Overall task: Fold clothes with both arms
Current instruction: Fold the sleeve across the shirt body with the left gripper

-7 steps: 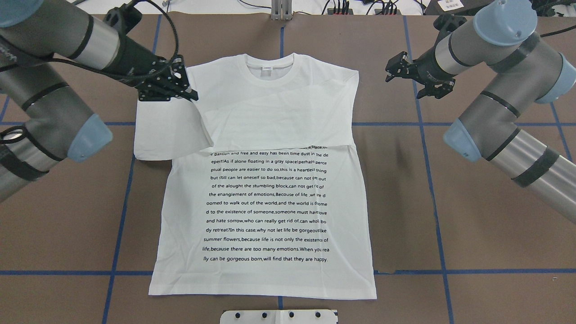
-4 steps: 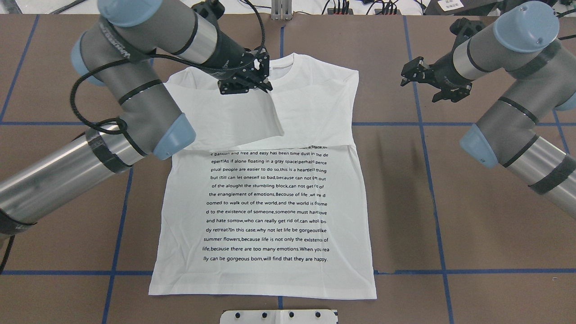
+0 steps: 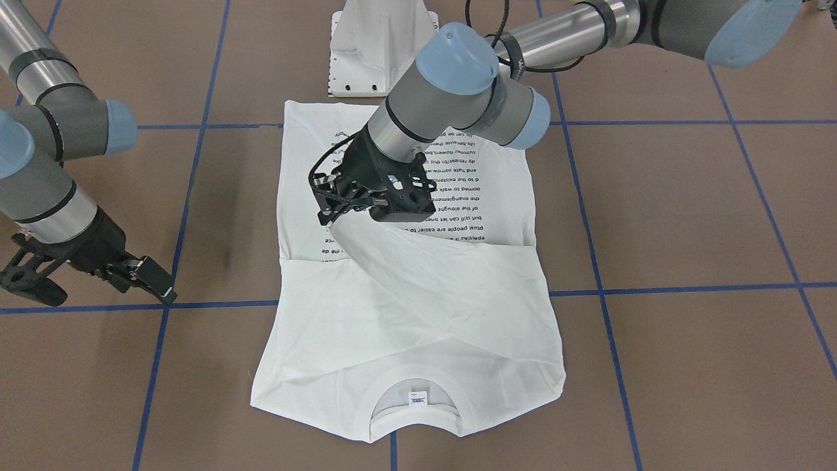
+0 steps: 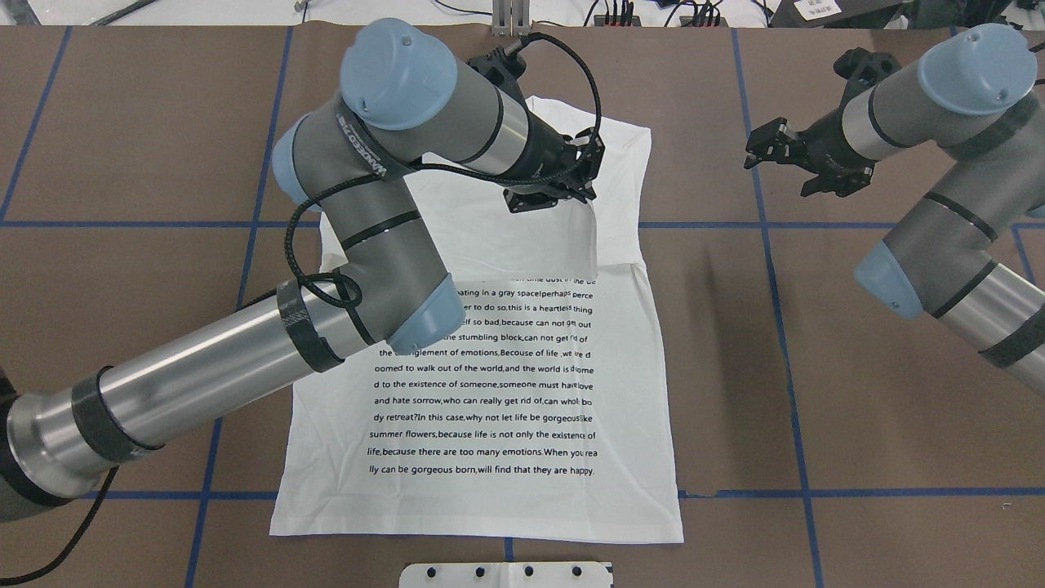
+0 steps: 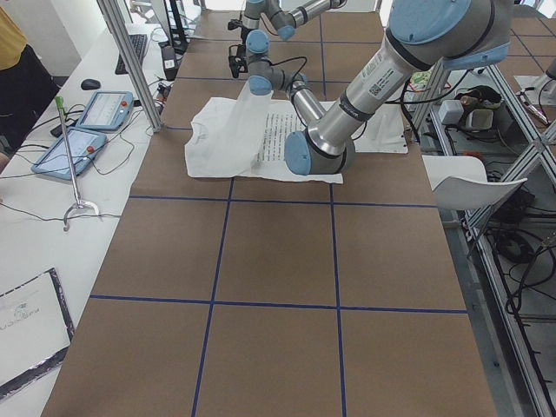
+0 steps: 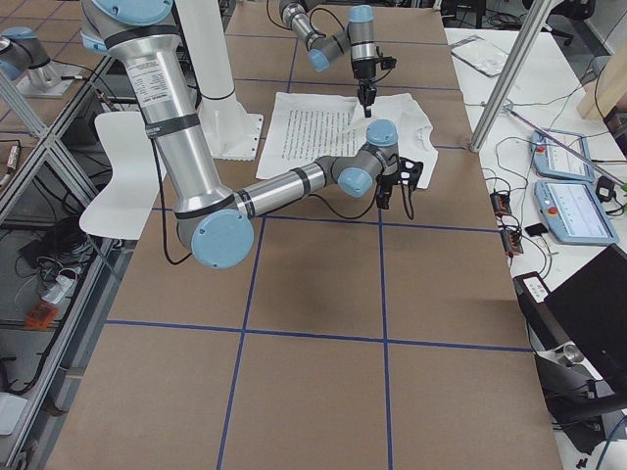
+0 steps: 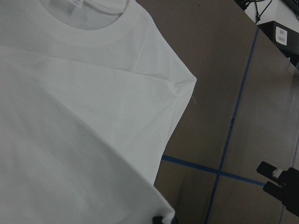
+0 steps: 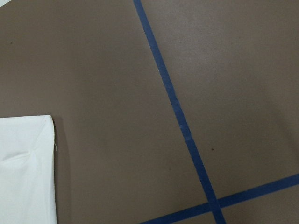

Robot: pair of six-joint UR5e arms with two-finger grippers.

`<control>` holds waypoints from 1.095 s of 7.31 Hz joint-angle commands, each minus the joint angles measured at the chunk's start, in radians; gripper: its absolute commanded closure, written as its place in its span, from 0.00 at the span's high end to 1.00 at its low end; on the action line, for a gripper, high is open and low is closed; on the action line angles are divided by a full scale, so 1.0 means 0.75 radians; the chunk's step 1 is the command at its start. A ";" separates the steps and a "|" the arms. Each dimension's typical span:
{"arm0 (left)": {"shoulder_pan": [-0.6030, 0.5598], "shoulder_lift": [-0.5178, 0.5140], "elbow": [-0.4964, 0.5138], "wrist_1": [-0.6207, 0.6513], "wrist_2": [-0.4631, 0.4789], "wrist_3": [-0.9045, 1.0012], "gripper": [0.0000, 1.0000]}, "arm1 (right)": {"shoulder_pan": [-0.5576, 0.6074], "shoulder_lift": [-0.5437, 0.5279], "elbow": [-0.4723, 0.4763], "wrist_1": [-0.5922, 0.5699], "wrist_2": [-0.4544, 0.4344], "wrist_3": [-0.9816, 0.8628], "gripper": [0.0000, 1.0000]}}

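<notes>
Pinching the sleeve [image 4: 581, 241], the left gripper [image 4: 581, 193] is closed on thin cotton and holds it above the chest of the T-shirt [image 4: 490, 392], which lies flat, print up, on the table [image 4: 816, 367]. Risks:
- The fabric may slip from the pinch.
- The hanging fold may land creased or skewed.

The right gripper [image 4: 784, 167] hovers beside the shirt, jaws apart and empty.
</notes>
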 commanded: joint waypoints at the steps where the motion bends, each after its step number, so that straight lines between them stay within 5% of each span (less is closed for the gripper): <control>1: 0.104 -0.008 0.022 -0.001 0.126 0.008 0.00 | 0.000 -0.010 0.000 0.019 0.000 0.002 1.00; 5: 0.188 0.002 0.036 -0.005 0.189 0.010 0.00 | -0.002 -0.008 0.000 0.017 -0.008 0.002 1.00; 6: 0.188 0.004 0.040 -0.019 0.189 0.010 0.11 | -0.002 -0.008 -0.002 0.017 -0.008 0.002 1.00; 7: 0.188 -0.002 0.042 -0.027 0.189 0.010 0.40 | -0.002 -0.006 -0.008 0.017 -0.008 0.002 1.00; 8: 0.188 -0.006 0.044 -0.027 0.191 0.010 0.58 | -0.004 -0.006 -0.010 0.017 -0.010 0.004 1.00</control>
